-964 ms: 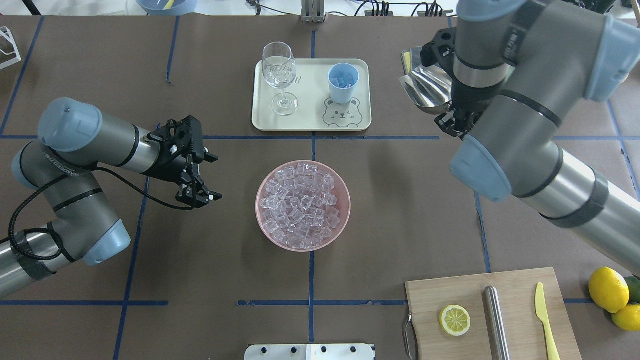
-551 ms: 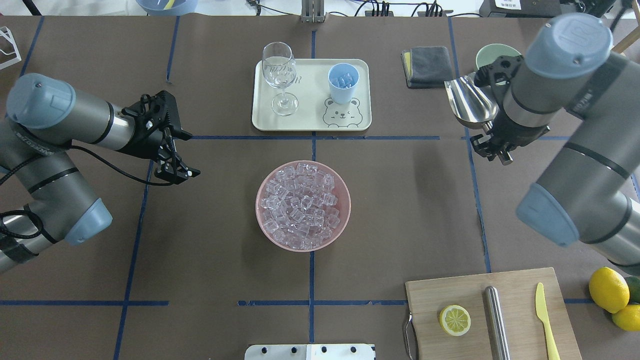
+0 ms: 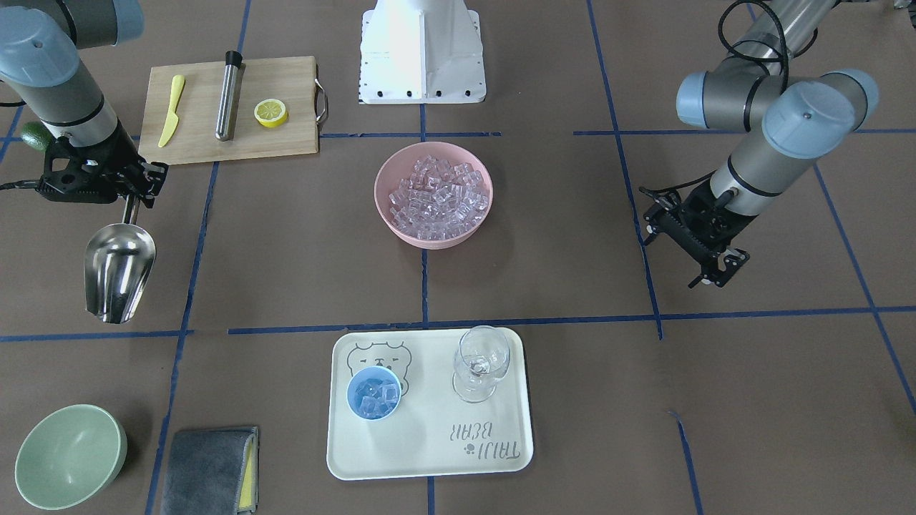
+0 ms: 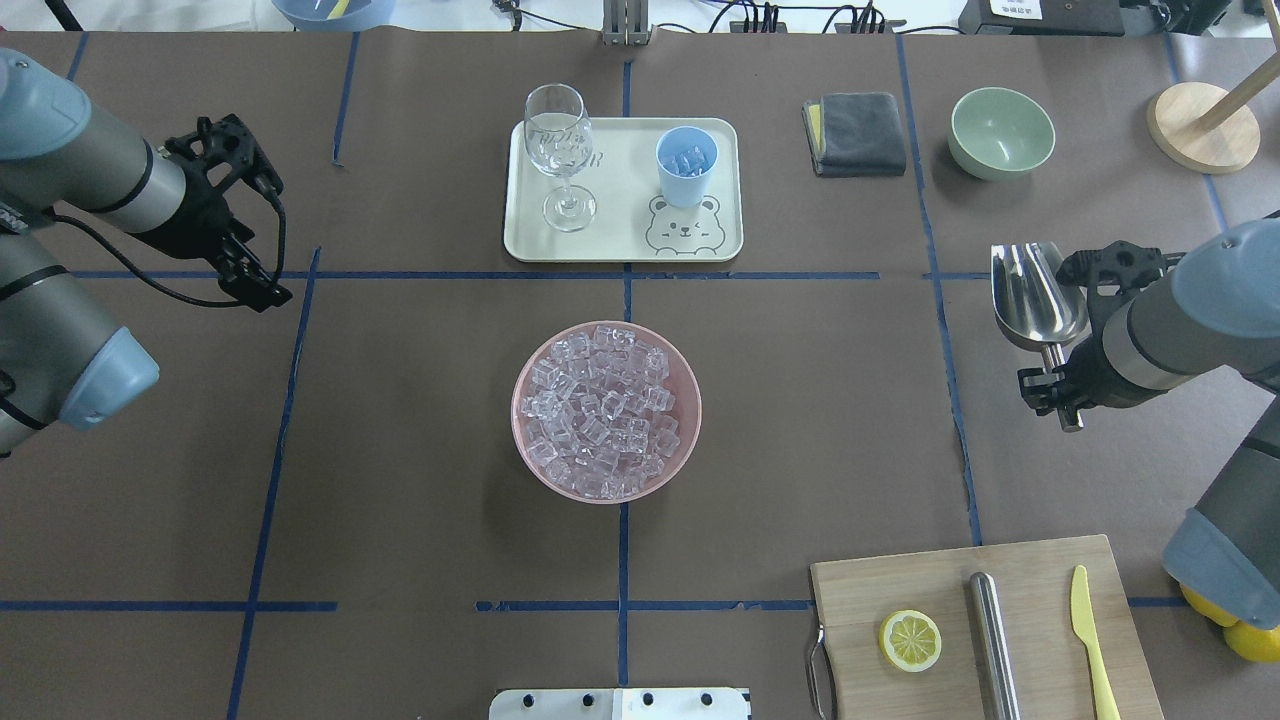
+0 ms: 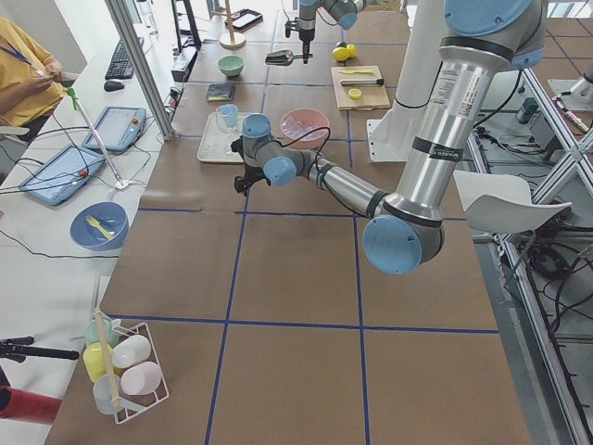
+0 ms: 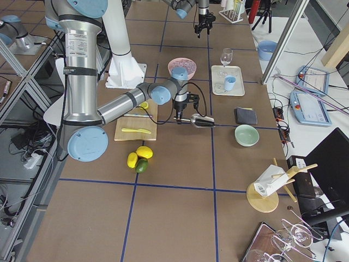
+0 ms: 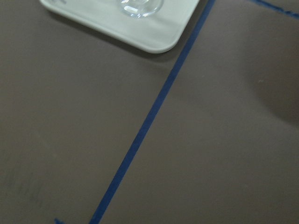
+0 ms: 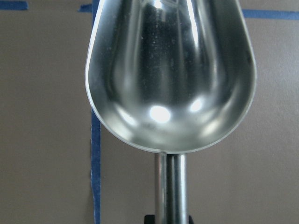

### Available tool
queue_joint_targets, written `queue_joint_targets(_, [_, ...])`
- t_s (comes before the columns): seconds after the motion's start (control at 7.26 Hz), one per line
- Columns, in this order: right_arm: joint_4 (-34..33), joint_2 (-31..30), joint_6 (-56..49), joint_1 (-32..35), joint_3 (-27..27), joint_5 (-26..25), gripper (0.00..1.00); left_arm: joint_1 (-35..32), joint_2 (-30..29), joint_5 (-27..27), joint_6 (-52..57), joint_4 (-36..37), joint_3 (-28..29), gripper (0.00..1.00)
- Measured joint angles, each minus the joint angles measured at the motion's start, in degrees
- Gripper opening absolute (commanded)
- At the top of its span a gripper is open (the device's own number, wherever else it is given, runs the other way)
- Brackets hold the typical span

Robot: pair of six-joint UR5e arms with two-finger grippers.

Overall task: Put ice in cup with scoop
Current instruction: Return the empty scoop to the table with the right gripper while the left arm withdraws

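The shiny steel scoop point(image 4: 1035, 295) hangs empty over the table's right side, and my right gripper point(image 4: 1052, 392) is shut on its thin handle. Its bare trough point(image 8: 170, 70) fills the right wrist view. The light-blue cup point(image 4: 686, 165) stands on the cream tray point(image 4: 620, 235) with a few ice cubes point(image 3: 376, 400) in it. More ice point(image 4: 604, 410) is heaped in the pink bowl point(image 4: 690, 420) at mid table. My left gripper point(image 4: 255, 285) hovers open and empty far to the left, well away from both.
A stemmed glass point(image 4: 558, 150) shares the tray. A grey cloth point(image 4: 855, 132) and a green bowl point(image 4: 1000, 130) sit at the back right. A cutting board point(image 4: 900, 580) holds a lemon half, a steel cylinder and a yellow knife. A wooden stand point(image 4: 1203, 125) is far right.
The right arm carried the scoop from beside the tray out to the right and back toward the robot. The left arm drew away to the left and toward the table's far side.
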Motion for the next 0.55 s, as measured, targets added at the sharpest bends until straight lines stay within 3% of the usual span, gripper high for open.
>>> queue_joint_targets(0.28, [0.47,-1.78,0.43,-3.01,-0.47,-0.29,0.00,-6.03,0.88,0.25,-0.05,10.05,-0.27,1.00])
queue_joint_targets(0.55, [1.13,-1.82,1.10,-4.55,-1.57,-0.76,0.00,-9.73,3.34,0.23,0.00,11.90,-0.36,1.00])
